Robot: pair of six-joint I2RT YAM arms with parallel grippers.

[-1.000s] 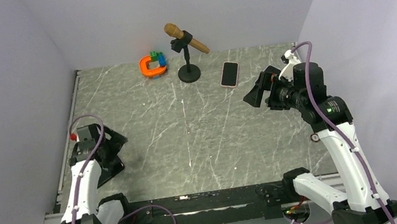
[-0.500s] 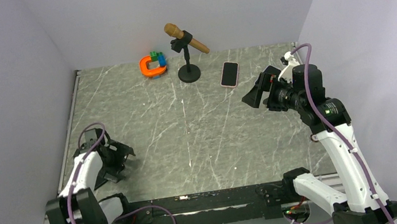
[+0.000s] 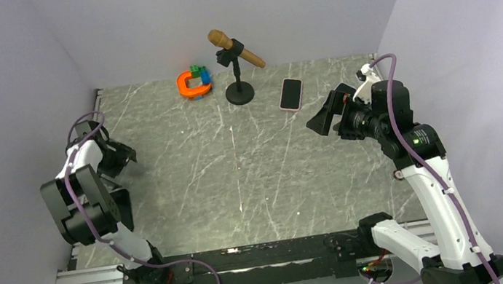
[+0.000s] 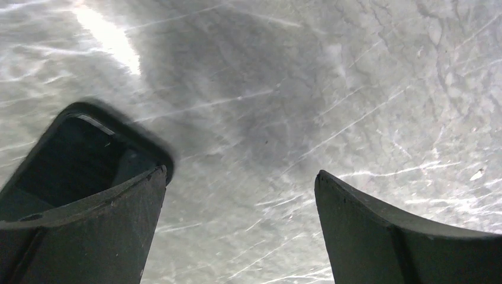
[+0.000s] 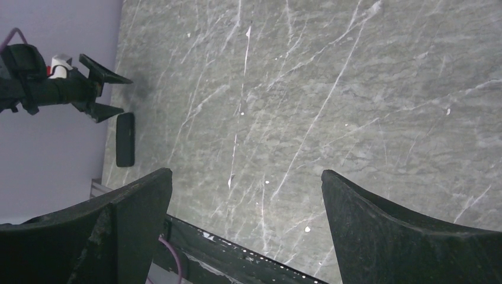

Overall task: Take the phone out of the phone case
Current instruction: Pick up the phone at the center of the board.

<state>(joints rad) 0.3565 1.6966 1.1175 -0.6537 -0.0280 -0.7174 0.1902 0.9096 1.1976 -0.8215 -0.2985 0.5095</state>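
The phone (image 3: 291,94) lies flat at the back of the table, dark screen up, with the pink rim of the phone case around it. My right gripper (image 3: 316,125) hovers open to its right and nearer, apart from it; only bare table shows between its fingers (image 5: 245,173). My left gripper (image 3: 127,157) is open at the far left, holding nothing (image 4: 241,171). A black, rimmed rectangular shell (image 3: 123,207) lies on the table beside the left arm. It shows behind the left finger (image 4: 71,148) and in the right wrist view (image 5: 125,139).
A brown microphone on a black stand (image 3: 238,78) is just left of the phone. An orange ring toy with coloured blocks (image 3: 195,83) sits at the back. Walls close the table on three sides. A metal rail (image 3: 250,263) runs along the front.
My left arm has swung from the front left up along the left wall, baring the black shell it hovered over. The right arm has hardly moved.
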